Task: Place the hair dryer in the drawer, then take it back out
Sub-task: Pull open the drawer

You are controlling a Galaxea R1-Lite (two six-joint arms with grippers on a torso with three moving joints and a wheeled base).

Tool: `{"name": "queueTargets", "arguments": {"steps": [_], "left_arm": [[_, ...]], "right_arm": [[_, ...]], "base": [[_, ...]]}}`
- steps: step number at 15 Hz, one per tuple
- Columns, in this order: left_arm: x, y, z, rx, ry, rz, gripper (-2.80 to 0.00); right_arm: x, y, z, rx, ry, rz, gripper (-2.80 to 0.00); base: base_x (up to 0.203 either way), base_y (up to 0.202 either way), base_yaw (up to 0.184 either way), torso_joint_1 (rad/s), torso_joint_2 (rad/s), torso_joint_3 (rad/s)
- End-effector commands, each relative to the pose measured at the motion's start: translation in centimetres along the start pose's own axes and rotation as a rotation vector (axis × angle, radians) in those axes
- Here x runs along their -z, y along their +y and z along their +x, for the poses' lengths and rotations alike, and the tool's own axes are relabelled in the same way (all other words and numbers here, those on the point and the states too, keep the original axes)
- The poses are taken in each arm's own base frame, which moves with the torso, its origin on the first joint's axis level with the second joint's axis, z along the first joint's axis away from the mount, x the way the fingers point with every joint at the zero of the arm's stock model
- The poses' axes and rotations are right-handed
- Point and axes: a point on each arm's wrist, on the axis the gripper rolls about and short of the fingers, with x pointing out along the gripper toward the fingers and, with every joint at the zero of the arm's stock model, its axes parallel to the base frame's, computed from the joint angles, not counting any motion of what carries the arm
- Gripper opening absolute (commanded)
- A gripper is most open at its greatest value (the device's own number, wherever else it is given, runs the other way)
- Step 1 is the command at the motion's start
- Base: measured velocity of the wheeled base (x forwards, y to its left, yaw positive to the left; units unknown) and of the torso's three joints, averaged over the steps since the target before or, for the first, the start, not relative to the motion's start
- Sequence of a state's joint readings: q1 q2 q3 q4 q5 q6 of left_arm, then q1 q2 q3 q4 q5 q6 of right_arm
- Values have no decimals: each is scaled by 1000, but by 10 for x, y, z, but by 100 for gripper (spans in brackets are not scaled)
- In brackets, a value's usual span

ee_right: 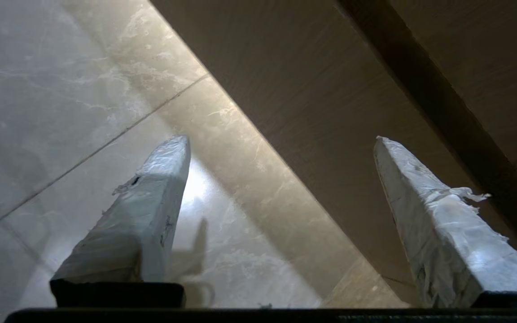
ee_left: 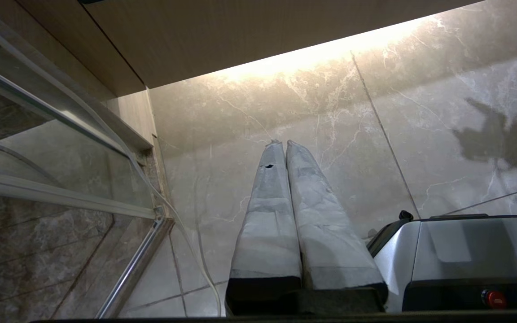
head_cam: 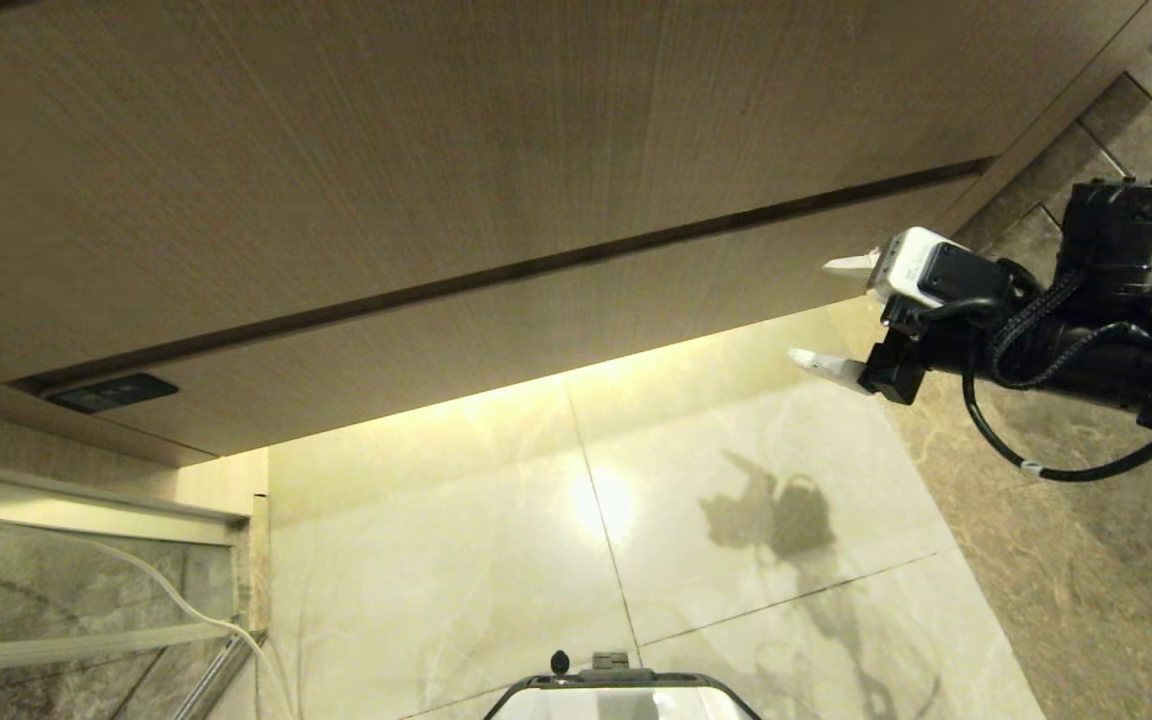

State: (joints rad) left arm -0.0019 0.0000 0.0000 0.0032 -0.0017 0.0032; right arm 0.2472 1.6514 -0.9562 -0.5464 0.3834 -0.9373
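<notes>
The drawer (head_cam: 556, 320) is the low wood-grain strip under a dark gap, with a small dark label (head_cam: 111, 393) at its left corner. It looks pushed in, flush with the taller panel (head_cam: 436, 150) above. My right gripper (head_cam: 831, 315) hovers open and empty just off the drawer's right end. In the right wrist view the gripper (ee_right: 281, 139) has the drawer front (ee_right: 330, 134) and the pale floor between its white fingers. My left gripper (ee_left: 284, 143) is shut and empty, parked low over the floor. The hair dryer is out of view.
Pale marble floor tiles (head_cam: 536, 540) lie below the cabinet, with darker stone (head_cam: 1036, 560) at the right. A glass door with a metal frame (head_cam: 86, 520) and a thin white cord (head_cam: 186, 600) stand at the left. My base (head_cam: 621, 695) sits at the near edge.
</notes>
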Motion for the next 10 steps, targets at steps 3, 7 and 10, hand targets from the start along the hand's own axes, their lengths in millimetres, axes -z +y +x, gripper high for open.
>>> {"name": "queueTargets", "arguments": {"steps": [3,7,10], "left_arm": [[0,0,0,-1,1,0,-280],[0,0,0,1,1,0,-280],[0,0,0,-1,0,0,-280]], "right_arm": [[11,3,24,54,-49,-111,0],[8,-1,36,116,-109,-180,0],[9,-3,51,137,-149,-214,0]], "base": [[0,0,0,0,0,0],[0,0,0,0,0,0],[0,0,0,0,0,0]]}}
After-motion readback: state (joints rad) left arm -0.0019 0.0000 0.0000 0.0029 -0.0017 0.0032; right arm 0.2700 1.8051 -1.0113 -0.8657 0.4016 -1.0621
